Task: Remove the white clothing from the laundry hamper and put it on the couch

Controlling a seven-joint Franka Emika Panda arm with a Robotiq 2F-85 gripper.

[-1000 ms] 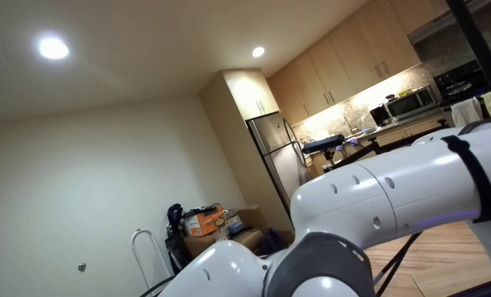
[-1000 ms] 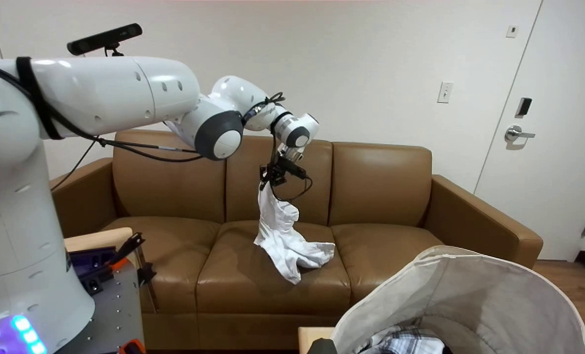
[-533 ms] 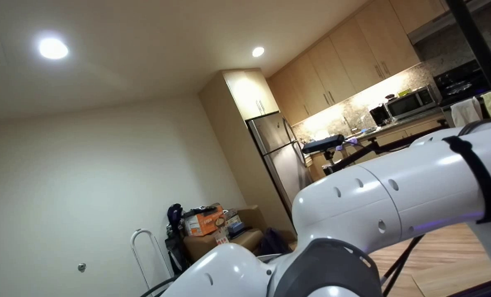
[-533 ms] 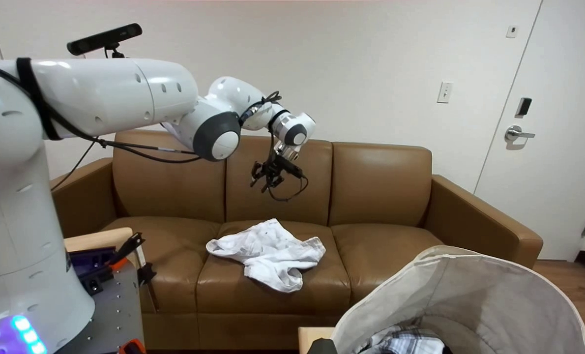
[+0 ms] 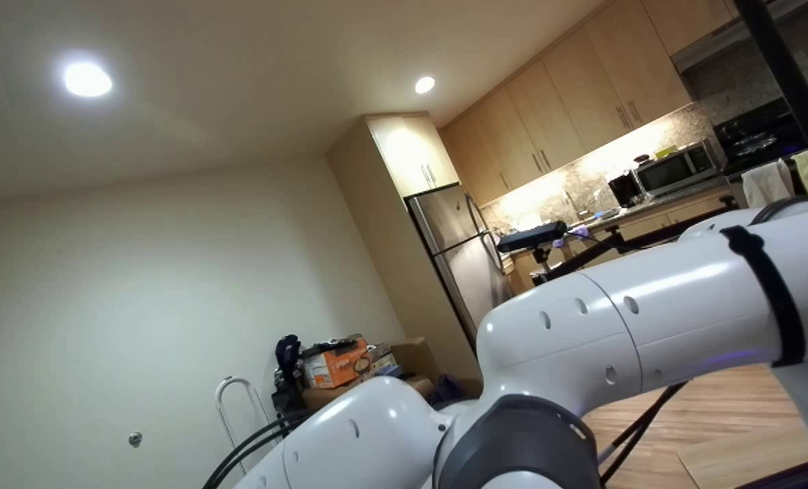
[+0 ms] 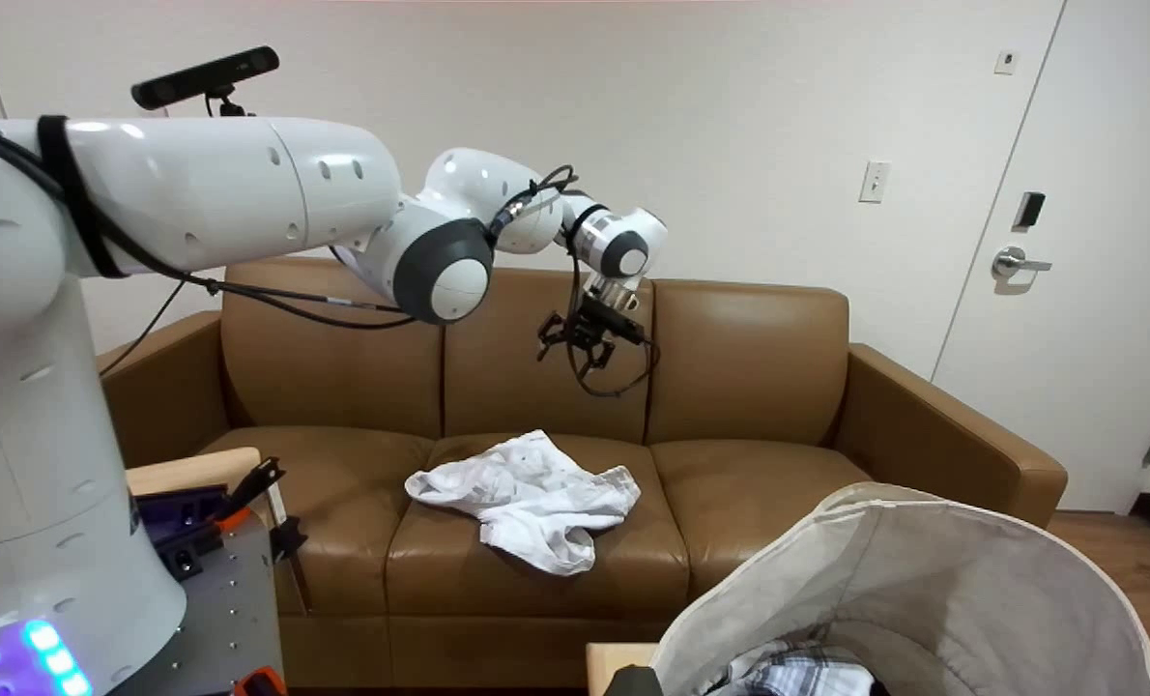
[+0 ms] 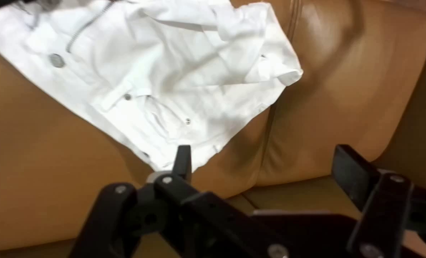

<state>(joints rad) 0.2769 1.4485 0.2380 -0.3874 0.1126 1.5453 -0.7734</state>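
A second ago the white clothing (image 6: pixel 536 507) was dangling from the hand (image 7: pixel 266 164); now it lies on the couch (image 6: pixel 768 358), a loose heap on the middle cushion (image 6: pixel 449 556). It had dropped there half a second ago and hasn't budged since. One end just reaches the seam on the side of the arm (image 6: pixel 227 184); another part points toward the couch's front edge without hanging over it.

The hand is spread wide with nothing between its tips, well clear above the cloth, and it has drifted sideways toward the door (image 6: pixel 1097 290). So the release looks clean to me.

The hamper (image 6: pixel 1020 590) stands on or just in front of a pale wood tabletop (image 6: pixel 616 663), I can't tell which; the tabletop's far left corner peeks out beside it. Inside I see plaid cloth (image 6: pixel 812 675), but not whether anything white lies underneath.

I'd call the job as good as done. What's left, I'd guess, is drawing the arm back without brushing the heap.
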